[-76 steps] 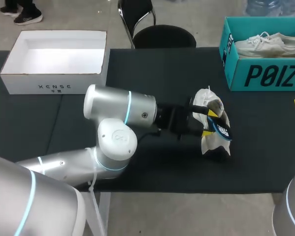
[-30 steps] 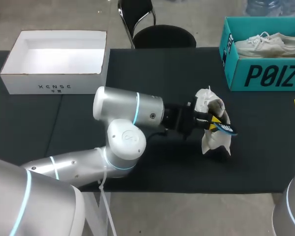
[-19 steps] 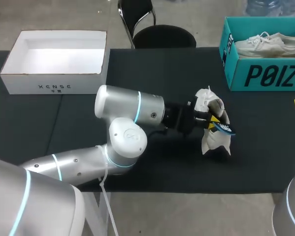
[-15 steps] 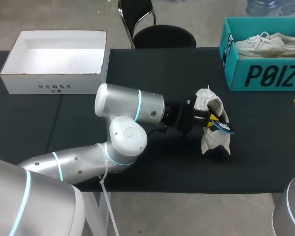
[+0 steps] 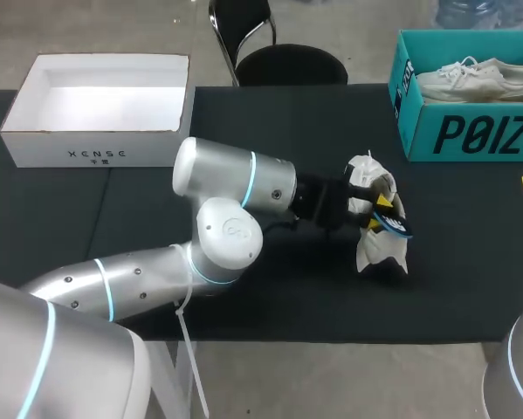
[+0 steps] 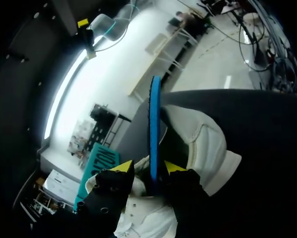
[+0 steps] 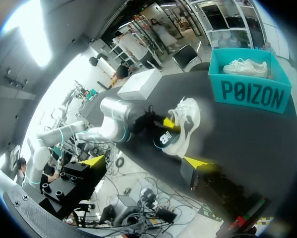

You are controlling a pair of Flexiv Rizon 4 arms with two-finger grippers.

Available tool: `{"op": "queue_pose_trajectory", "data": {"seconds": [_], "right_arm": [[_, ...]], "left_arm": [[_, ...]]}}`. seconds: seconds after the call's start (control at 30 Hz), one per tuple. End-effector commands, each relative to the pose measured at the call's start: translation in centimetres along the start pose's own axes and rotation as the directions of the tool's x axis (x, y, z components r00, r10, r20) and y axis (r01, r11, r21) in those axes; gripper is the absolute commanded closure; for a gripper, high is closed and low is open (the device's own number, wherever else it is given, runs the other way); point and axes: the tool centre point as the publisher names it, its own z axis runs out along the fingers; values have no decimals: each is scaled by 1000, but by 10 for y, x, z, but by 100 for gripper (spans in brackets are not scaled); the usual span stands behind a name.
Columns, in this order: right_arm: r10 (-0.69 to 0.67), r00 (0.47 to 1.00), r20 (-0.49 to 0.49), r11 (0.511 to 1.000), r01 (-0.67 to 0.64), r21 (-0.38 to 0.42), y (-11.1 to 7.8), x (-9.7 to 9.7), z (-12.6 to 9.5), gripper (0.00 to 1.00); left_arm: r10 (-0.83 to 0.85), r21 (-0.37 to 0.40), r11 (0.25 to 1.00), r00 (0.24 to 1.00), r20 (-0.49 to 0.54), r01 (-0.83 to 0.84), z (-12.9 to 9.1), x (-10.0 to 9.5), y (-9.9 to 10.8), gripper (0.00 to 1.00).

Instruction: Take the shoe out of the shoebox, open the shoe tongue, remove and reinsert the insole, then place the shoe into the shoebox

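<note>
A white shoe [image 5: 380,250] lies on the black table right of the middle, its opening toward my left arm. A blue insole [image 5: 394,227] stands partly in it. In the left wrist view the insole [image 6: 154,124] shows edge-on between the fingers of my left gripper [image 6: 148,167], and the shoe [image 6: 207,148] lies just past the tips. The fingers are parted, one away from the insole, so my left gripper [image 5: 375,213] is open. My right gripper [image 7: 144,162] is wide open and holds nothing, well back from the shoe [image 7: 184,121]. The teal shoebox [image 5: 471,133] is at the back right.
A second white shoe [image 5: 472,78] lies in the teal shoebox [image 7: 247,91]. An open white box [image 5: 95,150] stands at the back left. Bare black tabletop lies between the two boxes and in front of the shoe.
My left gripper's fingers have parted from the insole, which they held shut a second ago. The arm has pushed slightly further toward the shoe, and the insole sits a little deeper in it.
</note>
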Motion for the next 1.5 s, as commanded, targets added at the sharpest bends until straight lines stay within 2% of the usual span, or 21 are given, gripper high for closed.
{"op": "queue_pose_trajectory", "data": {"seconds": [0.03, 0.07, 0.17, 0.4, 0.57, 0.67, 0.7, 0.73, 0.77, 0.8, 1.13, 1.33, 1.5], "right_arm": [[1, 1000, 13, 1000, -1, -14, -9, 6, -3, 0], [1, 1000, 13, 1000, -1, -14, -9, 6, -3, 0], [1, 1000, 13, 1000, -1, -14, -9, 6, -3, 0], [1, 1000, 13, 1000, -1, -14, -9, 6, -3, 0], [1, 1000, 13, 1000, -1, -14, -9, 6, -3, 0], [1, 1000, 13, 1000, -1, -14, -9, 6, -3, 0], [1, 1000, 13, 1000, -1, -14, -9, 6, -3, 0], [1, 1000, 13, 1000, -1, -14, -9, 6, -3, 0], [1, 1000, 13, 1000, -1, -14, -9, 6, -3, 0], [1, 1000, 13, 1000, -1, -14, -9, 6, -3, 0], [1, 1000, 13, 1000, -1, -14, -9, 6, -3, 0], [1, 1000, 13, 1000, -1, -14, -9, 6, -3, 0], [1, 1000, 13, 1000, -1, -14, -9, 6, -3, 0]], "left_arm": [[0, -4, 1000, 1000, 2, 0, -6, 1, -3, 53], [1, -4, 1000, 1000, 3, -1, -8, 0, -3, 60], [4, -6, 1000, 1000, 8, -4, -10, -2, -3, 64], [-6, 0, 1000, 1000, 24, 6, -13, -2, -8, 56], [-19, 14, 1000, 999, 35, 19, -12, 1, -15, 55], [-27, 19, 999, 999, 38, 26, -10, 4, -18, 58], [-30, 21, 999, 999, 40, 30, -9, 4, -18, 63], [-32, 23, 999, 999, 41, 31, -9, 5, -18, 77], [-32, 28, 999, 999, 44, 31, -8, 5, -18, 96], [-31, 32, 999, 999, 44, 29, -7, 5, -18, 100], [-10, 23, 1000, 999, 38, 9, -2, 0, -13, 100], [19, -24, 1000, 1000, 10, -19, -6, -6, 9, 100], [42, -34, 998, 999, -20, -43, -3, -11, 17, 100]]}}
